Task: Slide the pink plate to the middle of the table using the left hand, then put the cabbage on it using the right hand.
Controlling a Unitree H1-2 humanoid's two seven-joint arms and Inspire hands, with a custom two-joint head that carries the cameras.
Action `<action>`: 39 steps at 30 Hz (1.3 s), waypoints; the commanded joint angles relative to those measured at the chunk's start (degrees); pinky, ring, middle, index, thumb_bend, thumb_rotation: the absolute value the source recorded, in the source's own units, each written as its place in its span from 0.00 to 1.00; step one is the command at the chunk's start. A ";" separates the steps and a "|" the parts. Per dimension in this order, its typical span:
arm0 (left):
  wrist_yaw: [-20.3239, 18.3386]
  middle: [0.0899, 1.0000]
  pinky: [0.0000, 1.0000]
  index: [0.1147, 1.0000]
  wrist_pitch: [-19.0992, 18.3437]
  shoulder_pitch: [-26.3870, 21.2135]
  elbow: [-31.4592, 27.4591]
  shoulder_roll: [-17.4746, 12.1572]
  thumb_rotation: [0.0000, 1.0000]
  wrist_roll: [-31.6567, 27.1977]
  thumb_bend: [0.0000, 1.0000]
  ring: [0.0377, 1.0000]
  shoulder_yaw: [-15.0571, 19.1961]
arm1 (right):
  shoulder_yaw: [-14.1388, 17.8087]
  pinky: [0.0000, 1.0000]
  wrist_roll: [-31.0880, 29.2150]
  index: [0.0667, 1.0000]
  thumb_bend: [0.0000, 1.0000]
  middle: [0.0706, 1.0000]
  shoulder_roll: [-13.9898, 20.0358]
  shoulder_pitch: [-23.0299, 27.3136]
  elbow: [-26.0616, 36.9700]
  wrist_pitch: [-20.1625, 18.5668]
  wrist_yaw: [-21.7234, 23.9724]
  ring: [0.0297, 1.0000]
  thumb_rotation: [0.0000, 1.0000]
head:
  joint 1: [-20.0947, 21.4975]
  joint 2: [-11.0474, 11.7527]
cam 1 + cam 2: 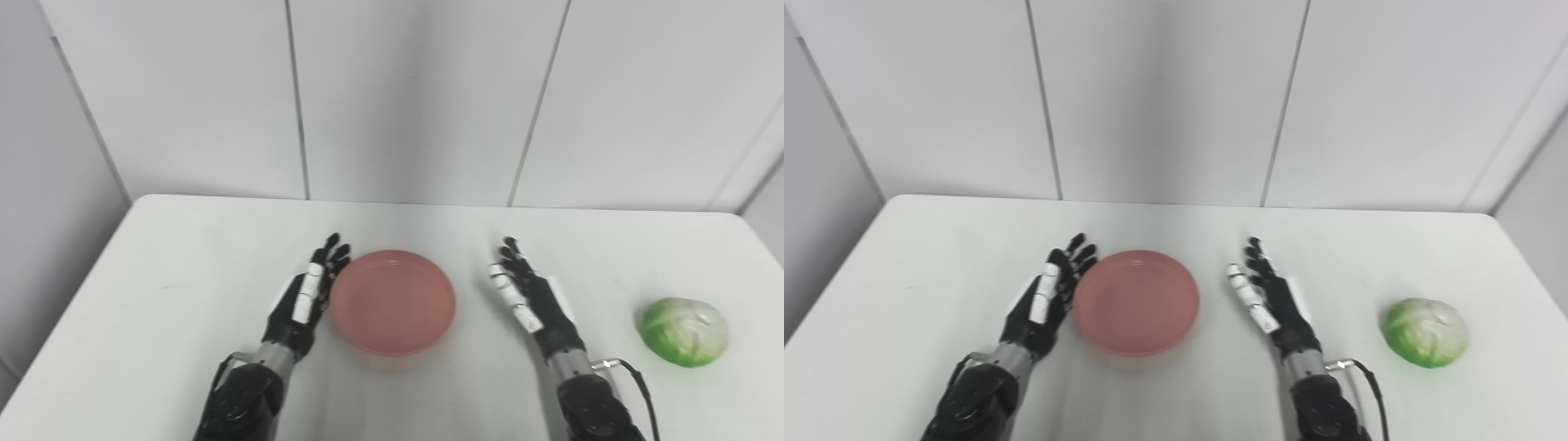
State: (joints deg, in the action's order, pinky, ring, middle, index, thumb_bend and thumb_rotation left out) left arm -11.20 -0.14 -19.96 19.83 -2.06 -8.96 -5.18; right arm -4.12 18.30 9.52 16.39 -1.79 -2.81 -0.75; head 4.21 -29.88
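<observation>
Our left hand [301, 300] rests against the plate [392, 301], fingers straight and spread; our right hand [531, 300] is open but clear of it, cabbage [684, 331] well apart.

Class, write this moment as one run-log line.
left hand open beside pink plate | right hand open, apart | cabbage untouched on table

One round pink plastic plate [392, 301] sits mid-table. One green, white-streaked cabbage head [684, 331] lies at the right. Both rest on one white table [153, 294].
</observation>
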 commanded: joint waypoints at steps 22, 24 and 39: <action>-4.97 0.97 0.98 0.96 -1.40 2.23 5.21 -3.24 1.00 -1.55 0.83 0.96 2.12 | 5.11 0.81 13.06 0.91 1.00 0.91 13.85 6.98 23.27 -9.63 8.31 0.89 0.57 | 11.50 0.93; -5.24 0.96 0.97 0.95 -1.67 2.32 5.12 -3.37 1.00 -1.82 0.83 0.96 2.67 | 7.09 0.83 12.46 0.91 1.00 0.91 16.07 6.31 24.50 -9.78 9.15 0.90 0.56 | 12.22 0.80; -9.17 0.95 0.97 0.95 -1.50 1.82 6.73 -6.23 1.00 -3.90 0.82 0.96 4.39 | 19.66 0.87 10.70 0.97 1.00 0.96 27.98 -3.14 24.11 -15.30 12.65 0.95 0.58 | 17.15 -0.10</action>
State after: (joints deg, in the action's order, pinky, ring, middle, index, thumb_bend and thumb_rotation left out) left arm -20.57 1.34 -20.62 23.17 -7.20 -12.77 -1.08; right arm 14.70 29.46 36.25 12.48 21.83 -17.07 12.25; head 21.44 -29.97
